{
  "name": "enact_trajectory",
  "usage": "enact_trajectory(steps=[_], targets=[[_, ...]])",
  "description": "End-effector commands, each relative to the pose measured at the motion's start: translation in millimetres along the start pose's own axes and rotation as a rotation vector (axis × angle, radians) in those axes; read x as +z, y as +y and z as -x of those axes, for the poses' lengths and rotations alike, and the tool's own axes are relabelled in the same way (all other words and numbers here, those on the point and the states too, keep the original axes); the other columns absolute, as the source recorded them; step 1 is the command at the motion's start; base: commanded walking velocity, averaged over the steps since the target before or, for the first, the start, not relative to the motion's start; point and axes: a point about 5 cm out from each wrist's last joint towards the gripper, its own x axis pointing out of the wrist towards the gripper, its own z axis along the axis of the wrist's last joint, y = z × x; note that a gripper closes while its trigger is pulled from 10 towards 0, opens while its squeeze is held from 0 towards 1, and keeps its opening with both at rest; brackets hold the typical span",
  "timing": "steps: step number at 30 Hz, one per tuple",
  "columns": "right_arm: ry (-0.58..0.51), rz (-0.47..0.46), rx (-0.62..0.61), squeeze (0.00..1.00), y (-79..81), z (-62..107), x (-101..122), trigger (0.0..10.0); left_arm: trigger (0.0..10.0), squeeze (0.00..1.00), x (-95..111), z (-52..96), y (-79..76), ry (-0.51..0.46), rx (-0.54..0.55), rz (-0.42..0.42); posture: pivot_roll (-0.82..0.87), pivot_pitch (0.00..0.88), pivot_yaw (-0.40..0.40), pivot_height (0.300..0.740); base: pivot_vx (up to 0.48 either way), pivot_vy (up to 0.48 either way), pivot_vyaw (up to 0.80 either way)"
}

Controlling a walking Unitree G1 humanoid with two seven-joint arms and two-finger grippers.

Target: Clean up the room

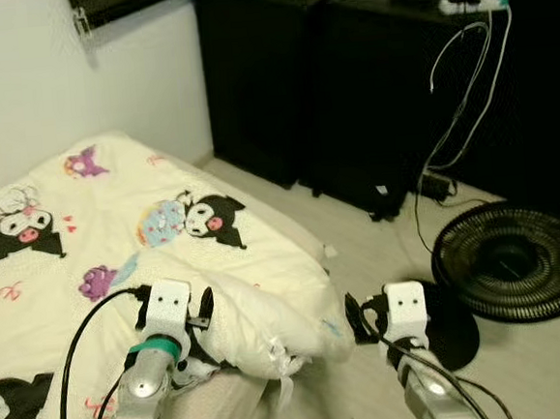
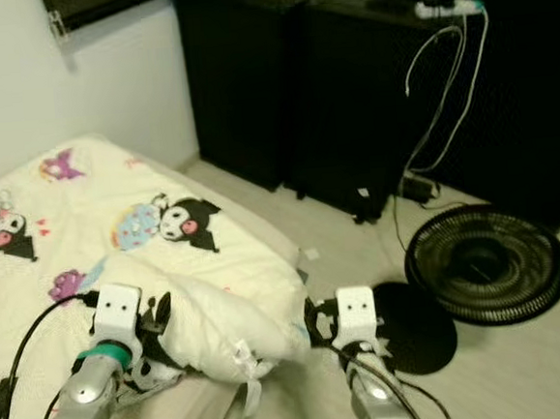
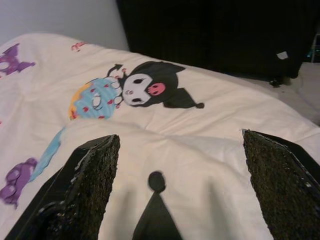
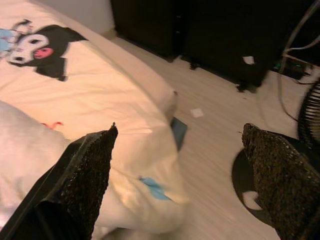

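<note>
Fingers spread on both grippers: my left gripper (image 3: 180, 165) over the blanket (image 1: 259, 318), right gripper (image 4: 185, 165) beside it.

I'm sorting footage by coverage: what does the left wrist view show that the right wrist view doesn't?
Left wrist: the open left gripper over the folded quilt, with a blue character print beside the black one. Right wrist: the open right gripper, pale floor, a fan. Both: the black character print and dark cabinets.
</note>
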Motion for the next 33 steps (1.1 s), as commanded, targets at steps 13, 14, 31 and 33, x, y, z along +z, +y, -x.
enact_trajectory(steps=[13,14,31,33], targets=[[0.043,0.005,-0.032,0.0,-5.0,9.3,-15.5,10.0,10.0,0.0,-11.4,0.0,-9.5,0.093,-0.064,0.045,0.03,0.0,0.049,0.74,0.0,0.0,0.74],[0.046,0.003,-0.034,0.0,-4.9,9.8,-16.4,10.0,10.0,0.0,-13.5,-0.3,-10.9,0.118,-0.073,0.062,0.04,0.0,0.045,0.74,0.0,0.0,0.8],[0.054,0.019,-0.011,0.0,-2.3,7.9,-16.3,10.0,10.0,0.0,-9.7,-0.2,-9.9,0.095,-0.072,-0.003,0.05,0.0,0.027,0.74,0.0,0.0,0.8],[0.052,0.019,-0.007,0.0,-0.5,6.8,-15.0,10.0,10.0,0.0,-9.2,-0.8,-8.5,0.092,-0.073,-0.019,0.05,0.0,0.022,0.74,0.0,0.0,0.8]])
